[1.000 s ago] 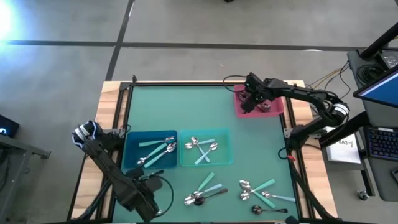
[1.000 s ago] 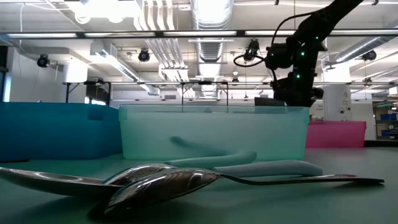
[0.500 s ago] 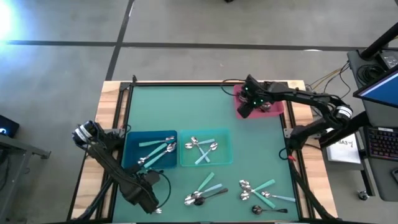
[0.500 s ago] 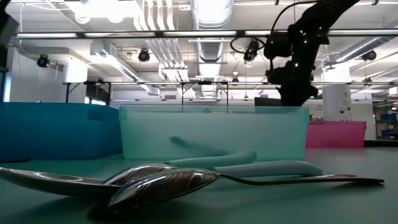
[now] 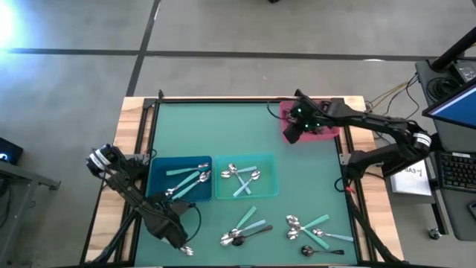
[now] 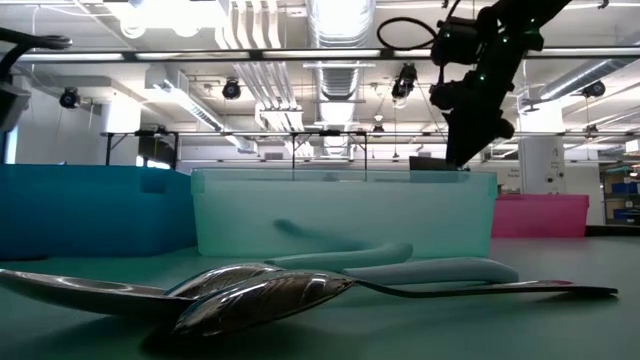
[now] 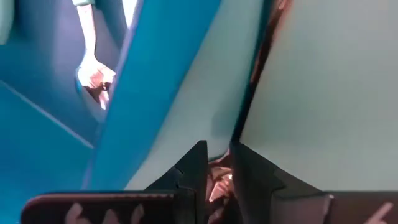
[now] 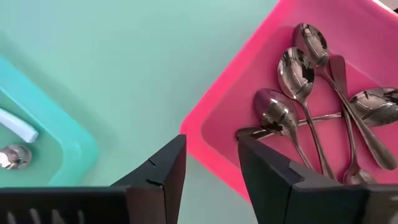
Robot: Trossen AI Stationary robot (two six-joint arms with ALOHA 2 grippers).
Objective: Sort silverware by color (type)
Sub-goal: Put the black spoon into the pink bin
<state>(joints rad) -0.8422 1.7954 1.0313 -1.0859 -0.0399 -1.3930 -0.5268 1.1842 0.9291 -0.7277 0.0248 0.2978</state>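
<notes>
The right pincer (image 8: 208, 165) hangs over the near edge of the pink bin (image 8: 249, 93), its two dark fingers (image 8: 163, 171) spread apart with nothing between them. Just past its fingertips, inside that bin, lie several dark spoons (image 8: 298, 81), bowls pointing different ways and handles crossing one another; none touches the pincer. In the high view this pincer (image 5: 294, 128) sits at the pink bin's (image 5: 327, 132) inner side, toward the far right corner of the green tabletop (image 5: 223, 134). In the low view the right arm (image 6: 478, 90) comes down from above behind the teal bin (image 6: 340, 210).

The left pincer (image 7: 217, 171) is down at the near left corner of the tabletop, just beside the blue bin's (image 7: 155, 81) outer wall. Its fingers (image 7: 193, 168) stand narrow, with something shiny in the slim gap between them; I cannot tell what it is. In the high view the left pincer (image 5: 178, 246) is near the tabletop's front edge.

In the blue bin (image 5: 158, 190) lie spoons with light teal handles (image 5: 186, 179). The teal bin (image 5: 268, 160) next to it holds shiny silver spoons (image 5: 242, 175) with light teal handles. On the bare tabletop in front of the bins lie two loose clusters of mixed spoons: one (image 5: 244, 227) before the teal bin, the other (image 5: 309, 231) toward the near right corner, well apart from both pincers.
</notes>
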